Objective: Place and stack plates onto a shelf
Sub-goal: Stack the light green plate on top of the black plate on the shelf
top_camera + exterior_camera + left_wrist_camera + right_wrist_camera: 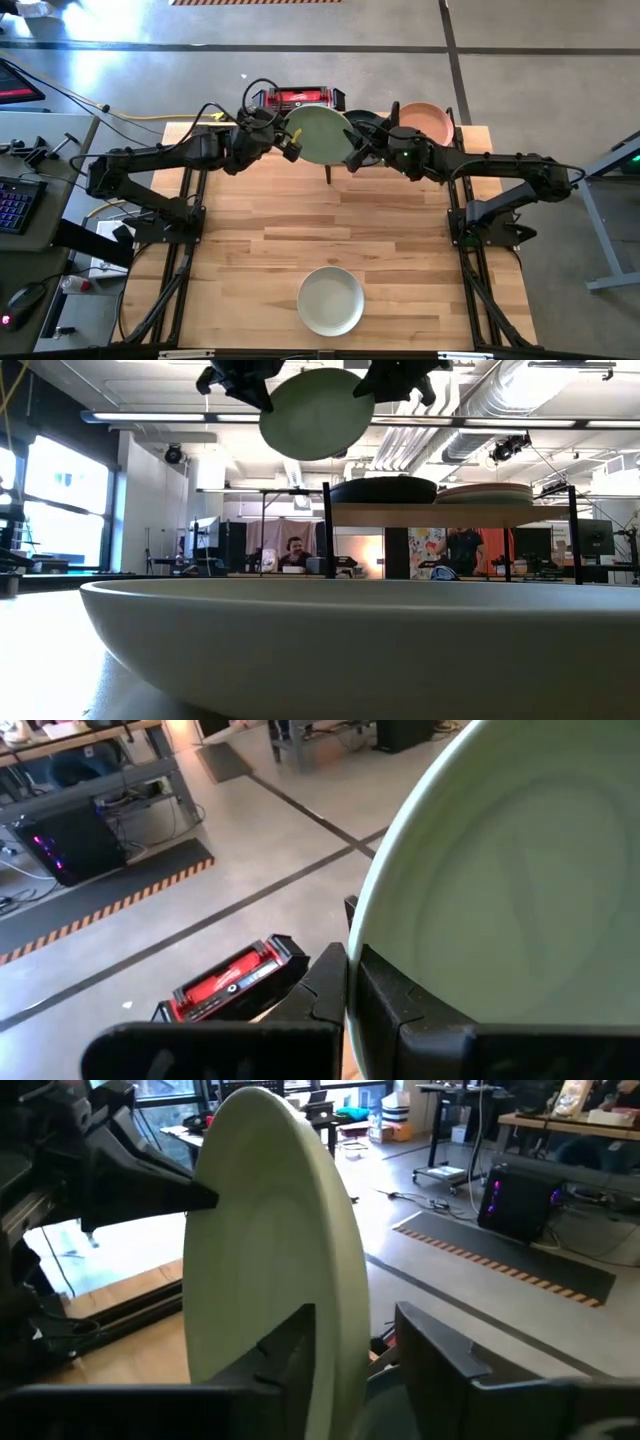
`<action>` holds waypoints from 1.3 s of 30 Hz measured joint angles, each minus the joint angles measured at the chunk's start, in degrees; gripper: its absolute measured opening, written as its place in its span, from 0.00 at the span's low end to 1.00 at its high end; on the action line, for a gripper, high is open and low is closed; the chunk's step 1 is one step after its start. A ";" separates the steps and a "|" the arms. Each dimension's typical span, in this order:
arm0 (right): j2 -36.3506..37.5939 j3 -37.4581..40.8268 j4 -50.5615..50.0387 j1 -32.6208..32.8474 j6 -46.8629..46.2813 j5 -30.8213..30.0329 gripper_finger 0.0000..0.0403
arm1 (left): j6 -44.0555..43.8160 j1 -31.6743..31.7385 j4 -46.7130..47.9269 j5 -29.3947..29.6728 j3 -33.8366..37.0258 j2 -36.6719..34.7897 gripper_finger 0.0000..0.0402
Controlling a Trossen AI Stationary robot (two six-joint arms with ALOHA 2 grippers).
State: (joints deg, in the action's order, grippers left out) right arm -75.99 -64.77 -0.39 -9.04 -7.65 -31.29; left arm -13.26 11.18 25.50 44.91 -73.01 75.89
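Beyond the far edge of my wooden table (400,250) sits a red-and-black box (297,98), on the grey floor (540,90) crossed by dark lines. A striped hazard strip (110,905) runs along that floor. Off the table's left edge I see a keyboard (14,205) with coloured keys. Past the far edge, a seated person (293,552) faces my way in the room behind.

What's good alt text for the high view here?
Seen from above, the left gripper holds a light green plate by the rim as the right gripper closes on the opposite rim above the shelf at the table's far edge. A salmon plate and a black plate sit on the shelf; an off-white plate lies at the near edge.
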 joint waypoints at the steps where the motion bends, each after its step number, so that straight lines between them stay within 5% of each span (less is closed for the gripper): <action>1: 0.00 0.00 -0.10 0.00 -0.03 0.00 0.27 | -0.02 0.00 -0.17 0.02 0.00 0.23 0.00; 8: 0.00 0.00 -0.71 -0.07 -0.08 -0.61 0.02 | -0.07 -0.03 -0.15 0.02 0.00 0.27 0.00; 14: 0.00 0.00 -1.50 -0.41 -3.54 -0.80 0.02 | -0.09 0.52 0.02 -2.45 0.00 0.22 0.01; 27: 0.30 0.04 -5.52 -0.33 -7.35 -1.56 0.00 | -4.86 4.67 -0.22 -25.20 0.02 0.07 0.22; 39: 8.60 0.02 -13.23 -6.52 -9.06 -3.03 0.00 | -2.69 5.04 -1.34 -22.75 0.02 -7.76 0.25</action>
State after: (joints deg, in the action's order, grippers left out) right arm -67.39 -64.75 -13.62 -15.56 -16.71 -34.32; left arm -15.94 16.22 24.16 22.15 -72.99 68.14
